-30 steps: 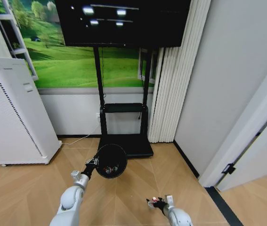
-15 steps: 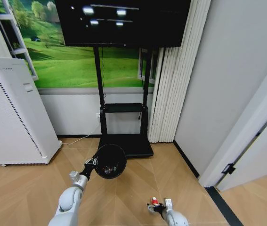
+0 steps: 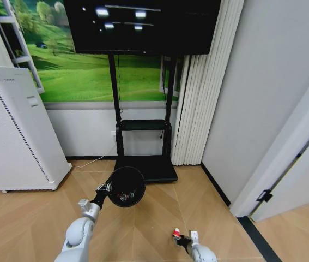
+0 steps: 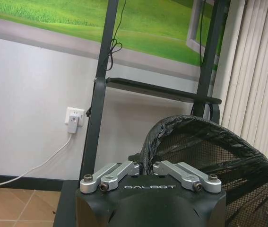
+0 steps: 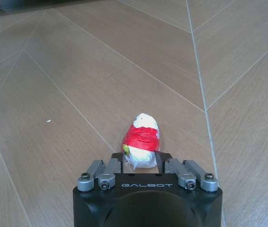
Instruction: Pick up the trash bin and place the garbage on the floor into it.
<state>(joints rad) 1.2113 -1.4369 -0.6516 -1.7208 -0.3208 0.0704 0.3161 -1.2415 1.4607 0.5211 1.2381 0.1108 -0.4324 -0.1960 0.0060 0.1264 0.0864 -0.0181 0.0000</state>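
In the head view the black mesh trash bin (image 3: 126, 186) hangs above the wooden floor, tilted with its mouth facing me. My left gripper (image 3: 104, 189) is shut on its rim. Small red and white pieces show inside it. The left wrist view has the left gripper (image 4: 145, 163) clamped on the bin's lined rim (image 4: 171, 125). My right gripper (image 3: 182, 238) is low at the front, closing on a red-and-white piece of garbage (image 3: 176, 233). In the right wrist view that wrapper (image 5: 141, 139) sticks out between the fingers of the right gripper (image 5: 142, 163), above the floor.
A tall white perforated appliance (image 3: 12, 131) stands at the left. The black TV stand (image 3: 143, 166) with its base plate is just behind the bin. Pleated curtain (image 3: 195, 109), a wall and a door frame (image 3: 274, 180) close off the right side.
The right gripper has sunk slightly toward the view's lower edge, and the red-and-white piece now shows in it. The left arm and bin have shifted a little left.
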